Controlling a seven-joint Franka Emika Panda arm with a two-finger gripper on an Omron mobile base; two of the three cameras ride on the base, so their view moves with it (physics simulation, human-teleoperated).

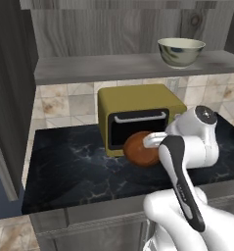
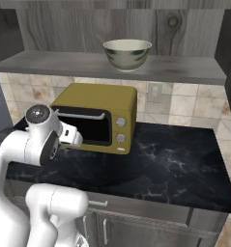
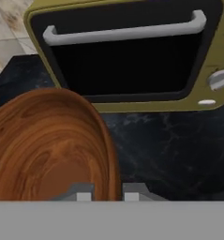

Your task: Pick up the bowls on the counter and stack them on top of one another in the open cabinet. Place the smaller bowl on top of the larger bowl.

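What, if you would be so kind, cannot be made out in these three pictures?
- Smaller bowl: left base view, its right side hidden by the arm; hand view, cut off by the left edge.
- Pincer: hand view, fingertips barely rise above the bottom band.
- Larger bowl on the open cabinet shelf: inside floor hidden by its own rim.

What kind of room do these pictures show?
Most likely a kitchen: a yellow microwave stands on a black marbled counter, with a grey wall cabinet and tiled wall above.
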